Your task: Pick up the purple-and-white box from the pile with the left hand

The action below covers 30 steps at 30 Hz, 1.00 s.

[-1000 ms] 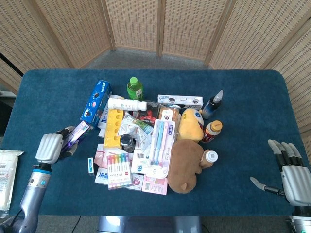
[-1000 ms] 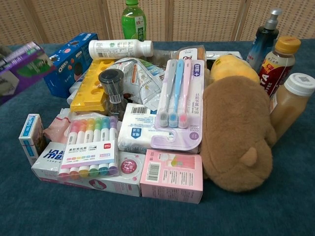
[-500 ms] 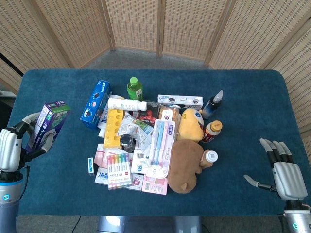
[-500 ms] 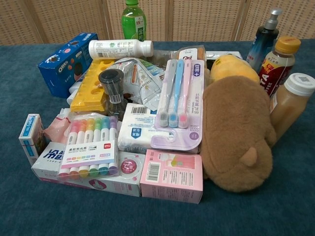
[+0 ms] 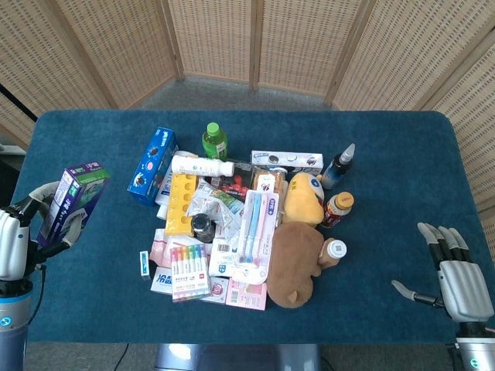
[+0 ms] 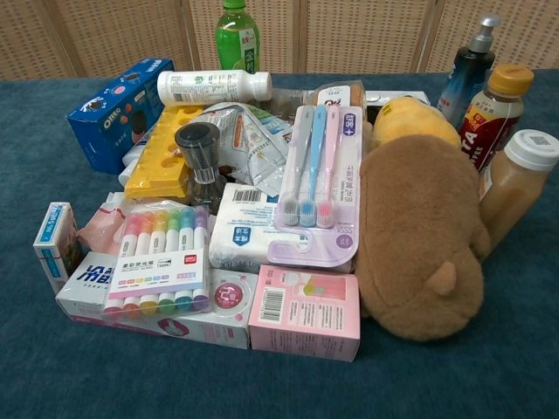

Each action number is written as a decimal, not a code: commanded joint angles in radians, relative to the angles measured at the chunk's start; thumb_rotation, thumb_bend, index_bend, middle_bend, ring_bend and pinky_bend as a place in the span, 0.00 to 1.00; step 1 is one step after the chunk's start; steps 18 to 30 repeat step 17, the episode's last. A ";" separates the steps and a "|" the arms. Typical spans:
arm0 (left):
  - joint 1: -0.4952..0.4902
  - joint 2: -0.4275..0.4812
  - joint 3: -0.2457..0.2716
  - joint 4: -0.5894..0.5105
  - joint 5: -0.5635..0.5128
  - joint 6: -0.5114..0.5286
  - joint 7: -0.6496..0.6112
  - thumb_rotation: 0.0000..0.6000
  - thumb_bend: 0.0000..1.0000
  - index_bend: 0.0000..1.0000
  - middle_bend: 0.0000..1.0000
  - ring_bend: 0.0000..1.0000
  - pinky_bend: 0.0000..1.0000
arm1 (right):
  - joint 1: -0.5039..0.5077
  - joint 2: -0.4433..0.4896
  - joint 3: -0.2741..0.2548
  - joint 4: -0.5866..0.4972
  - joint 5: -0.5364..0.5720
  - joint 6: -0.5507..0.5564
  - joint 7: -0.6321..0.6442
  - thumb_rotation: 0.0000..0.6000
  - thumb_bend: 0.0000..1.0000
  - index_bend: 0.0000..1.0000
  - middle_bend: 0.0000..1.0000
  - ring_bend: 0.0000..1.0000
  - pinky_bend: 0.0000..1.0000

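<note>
One hand, the left hand [image 5: 14,243], grasps the purple-and-white box [image 5: 72,202] at the far left edge of the head view, fingers wrapped round its lower part. Box is held up off the blue table [image 5: 387,154], well apart from the pile and to the left of the blue cookie box [image 5: 152,165], which serves as landmark. Its long axis runs tilted, from the hand at lower left up toward the upper right; the green-and-purple top end points up and slightly toward the cookie box. The chest view shows neither the hand nor the held box.

Right of the cookie box lie a white bottle [image 5: 203,166] on its side and a green bottle [image 5: 215,141] standing behind it. Just in front of the cookie box sits a yellow tray [image 5: 179,203]; further front, a marker set [image 5: 189,270] and a pink box [image 6: 305,312]. A toothbrush pack [image 5: 254,229] and a brown plush toy [image 5: 294,263] lie further right. Nothing stands between the held box and the cookie box but bare cloth.

Right hand [image 5: 459,277] hovers over the far right of the table, well apart from the pile, fingers spread, holding nothing.
</note>
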 commanded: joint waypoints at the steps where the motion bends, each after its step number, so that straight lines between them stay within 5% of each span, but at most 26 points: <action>1: -0.001 0.001 0.000 -0.004 0.004 0.002 -0.002 1.00 0.53 0.72 0.64 0.75 0.76 | -0.002 -0.003 -0.001 0.004 -0.002 0.004 0.006 0.61 0.01 0.00 0.00 0.00 0.00; 30: -0.013 -0.003 -0.005 -0.010 0.006 0.002 -0.001 1.00 0.53 0.72 0.64 0.75 0.76 | -0.011 -0.011 -0.006 0.021 -0.008 0.013 0.013 0.61 0.01 0.00 0.00 0.00 0.00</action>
